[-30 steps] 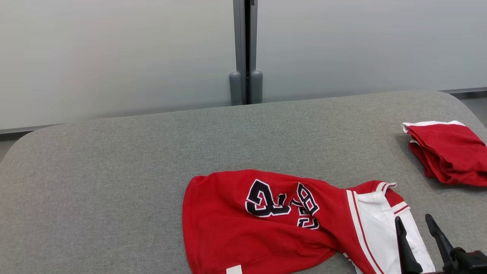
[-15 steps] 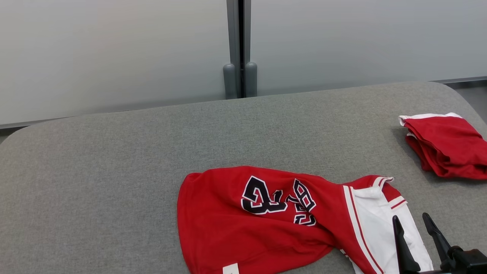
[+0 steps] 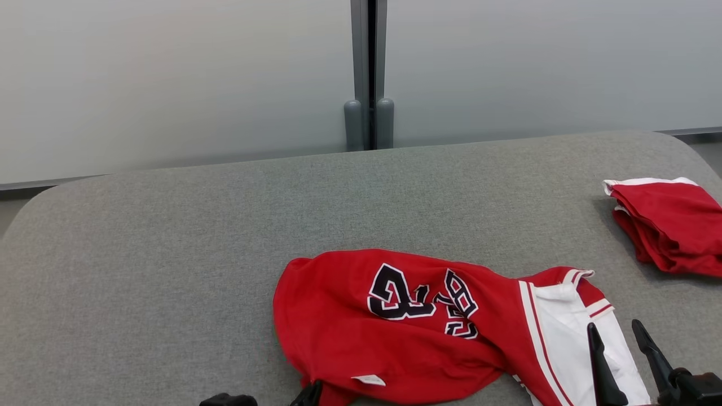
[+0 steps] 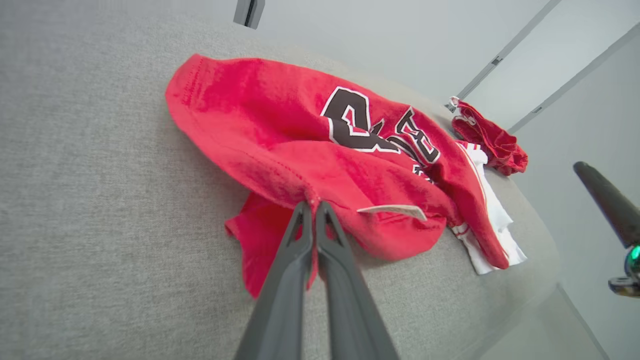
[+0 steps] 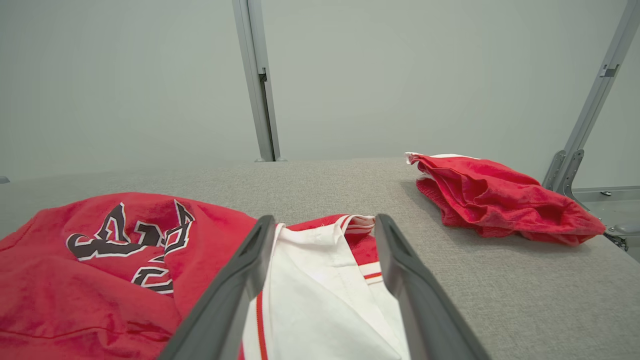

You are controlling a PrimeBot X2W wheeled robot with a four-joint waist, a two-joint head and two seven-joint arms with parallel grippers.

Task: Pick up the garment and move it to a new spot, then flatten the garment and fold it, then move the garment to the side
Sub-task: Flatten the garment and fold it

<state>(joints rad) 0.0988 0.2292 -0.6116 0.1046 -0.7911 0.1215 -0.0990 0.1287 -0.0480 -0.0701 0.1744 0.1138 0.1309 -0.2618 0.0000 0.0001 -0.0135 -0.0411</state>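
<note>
The garment [image 3: 406,332] is a crumpled red piece with black-and-white numbers and a white side panel, lying near the front of the grey table [image 3: 169,237]. In the left wrist view my left gripper [image 4: 314,204] is shut on a pinch of the garment [image 4: 300,145] at its near red hem. Its dark tip shows at the bottom edge of the head view. My right gripper [image 3: 617,330] stands open over the white panel at the garment's right end. In the right wrist view its fingers [image 5: 250,265] straddle the white panel of the garment [image 5: 310,280].
A second red garment [image 3: 671,225] lies folded near the table's right edge, also in the right wrist view [image 5: 495,200]. A frosted wall with a grey post [image 3: 369,73] runs behind the table. The table's left half is bare grey fabric.
My left gripper has come up at the garment's near hem and shut on it, and the hem has bunched up. The right gripper stays open. The head camera shifted slightly.
</note>
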